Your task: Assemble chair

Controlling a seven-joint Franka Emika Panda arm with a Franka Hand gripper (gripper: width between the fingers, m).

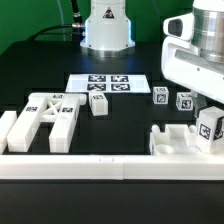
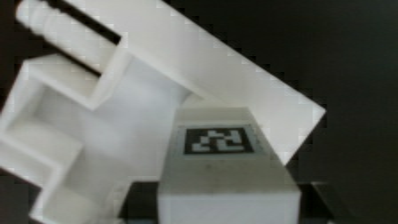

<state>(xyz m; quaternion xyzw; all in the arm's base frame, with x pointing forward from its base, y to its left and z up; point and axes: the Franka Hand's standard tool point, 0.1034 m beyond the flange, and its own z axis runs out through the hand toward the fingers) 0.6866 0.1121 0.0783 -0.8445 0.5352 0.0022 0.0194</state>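
My gripper hangs at the exterior view's right, shut on a white tagged block of the chair. In the wrist view this block fills the space between the two dark fingers, tag facing the camera. Directly under it lies a flat white chair panel with raised pegs and notches, seen in the wrist view as a tilted notched panel. Whether the block touches the panel cannot be told. The X-braced frame lies at the exterior view's left.
The marker board lies mid-table before the robot base. Three small tagged white pieces stand loose: one beside the board, two further right. A long low white border rail runs along the front.
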